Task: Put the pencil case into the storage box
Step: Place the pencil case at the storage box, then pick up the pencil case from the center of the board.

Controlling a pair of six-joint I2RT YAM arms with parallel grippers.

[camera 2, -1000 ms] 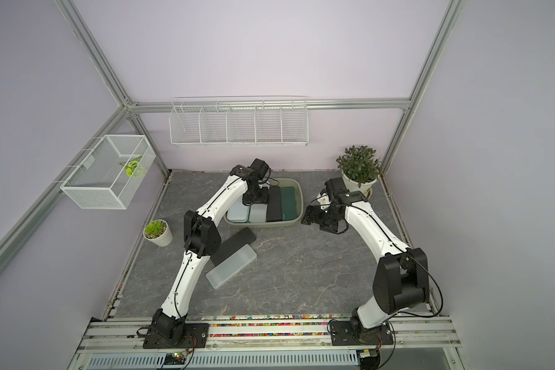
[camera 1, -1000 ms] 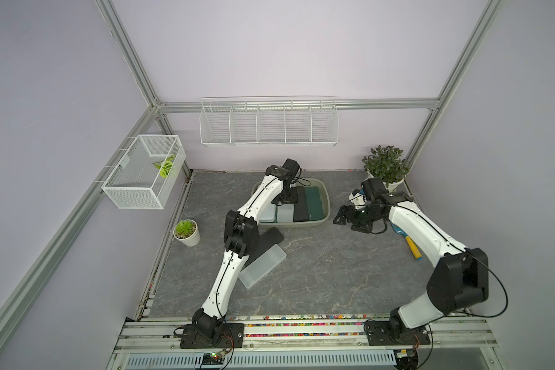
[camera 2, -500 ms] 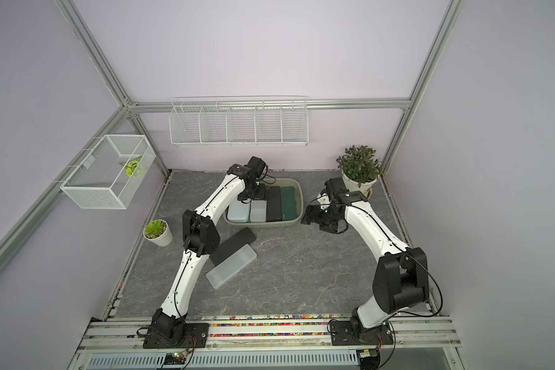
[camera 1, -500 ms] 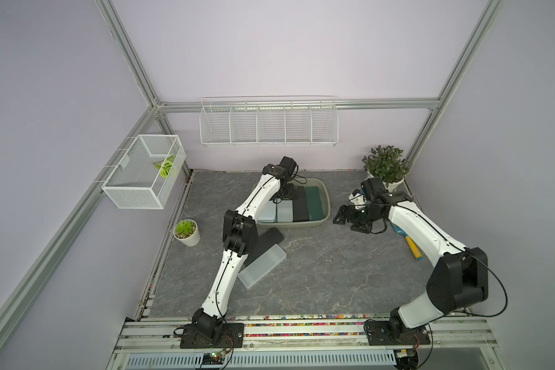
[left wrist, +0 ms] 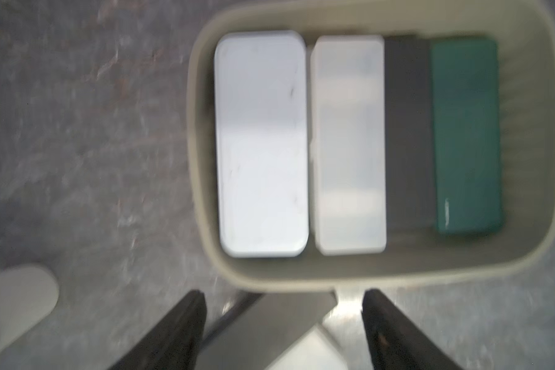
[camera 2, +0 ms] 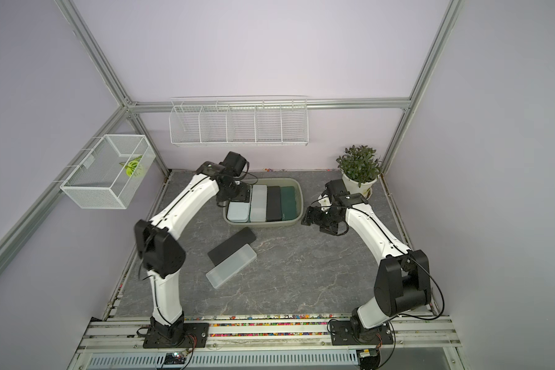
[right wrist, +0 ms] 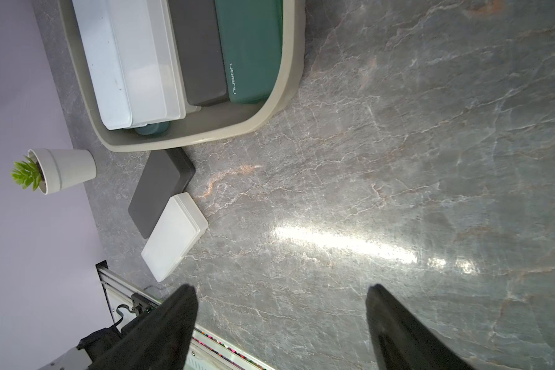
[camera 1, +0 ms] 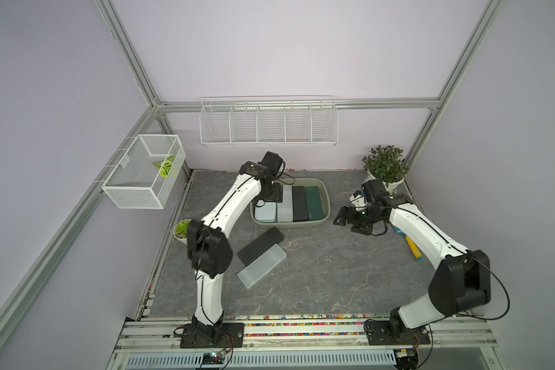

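Left wrist view blurred, storage box (right wrist: 212, 128) cut off in right wrist view

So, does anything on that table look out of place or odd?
A black pencil case and a frosted white pencil case lie slanted, side by side, on the table, outside the storage box. The box already looks full: four cases sit side by side across it, leaving little room for these two.

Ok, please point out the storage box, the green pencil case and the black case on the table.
storage box (camera 1: 289, 225): in a top view, on its near wall.
green pencil case (right wrist: 253, 41): right wrist view, on its lid.
black case on the table (camera 1: 261, 246): in a top view, on its top face.
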